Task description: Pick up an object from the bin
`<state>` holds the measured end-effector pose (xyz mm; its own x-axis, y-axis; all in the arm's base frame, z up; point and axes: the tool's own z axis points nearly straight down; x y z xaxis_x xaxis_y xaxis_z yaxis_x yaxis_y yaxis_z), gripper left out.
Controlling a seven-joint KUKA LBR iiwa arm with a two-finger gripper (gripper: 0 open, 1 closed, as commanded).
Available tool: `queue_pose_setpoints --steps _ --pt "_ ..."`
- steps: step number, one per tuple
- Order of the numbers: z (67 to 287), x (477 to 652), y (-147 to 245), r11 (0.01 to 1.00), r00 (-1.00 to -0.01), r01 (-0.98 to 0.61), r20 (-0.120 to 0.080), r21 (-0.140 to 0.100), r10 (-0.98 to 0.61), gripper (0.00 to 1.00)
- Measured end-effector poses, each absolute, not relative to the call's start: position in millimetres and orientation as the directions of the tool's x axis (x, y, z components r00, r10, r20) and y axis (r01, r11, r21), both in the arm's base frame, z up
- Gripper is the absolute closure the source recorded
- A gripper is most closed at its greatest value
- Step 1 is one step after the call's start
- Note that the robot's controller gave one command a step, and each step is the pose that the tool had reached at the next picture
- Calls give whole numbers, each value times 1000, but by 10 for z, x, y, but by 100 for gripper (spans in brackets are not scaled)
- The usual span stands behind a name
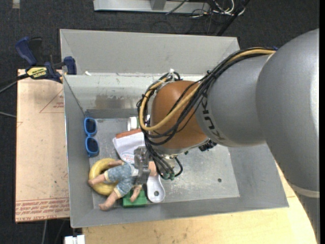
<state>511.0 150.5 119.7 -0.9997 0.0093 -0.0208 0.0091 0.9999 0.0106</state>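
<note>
Doll [116, 179] in blue denim, pale limbs outspread, lies toward seven o'clock on the floor of the grey bin [223, 182], draped across a yellow ring [98, 172] on its nine o'clock side; a green block [133, 201] sits touching its legs at six o'clock, and a white plastic scoop-like piece [156, 192] lies just beside that block toward three o'clock; a white packet with red print [127, 142] lies at twelve o'clock of the doll, and blue sunglasses [91, 136] sit apart toward ten o'clock, against the wall. The pincer [142, 171], hanging below the arm's orange wrist cover [172, 116], is low in the bin at the doll's three o'clock edge, seemingly touching its denim; how wide it stands I cannot tell, nor whether anything is gripped. By my judgement the step in hand is the reach and grasp, with no lift begun; the next move calls for closing squarely on the doll's soft body, clear of ring and block, then rising straight so the neighbours do not snag.
</note>
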Motion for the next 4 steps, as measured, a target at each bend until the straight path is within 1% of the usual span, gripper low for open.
queue_pose_setpoints --steps 1,2,3,4 --pt "1501 5074 1492 999 -999 26 -35 19 27 100" --pt "1880 5094 1473 999 -999 30 -22 15 30 100" --pt "1271 4994 1568 998 -997 66 -31 21 66 0" --pt "1301 5004 1570 997 -997 67 -35 22 68 0"
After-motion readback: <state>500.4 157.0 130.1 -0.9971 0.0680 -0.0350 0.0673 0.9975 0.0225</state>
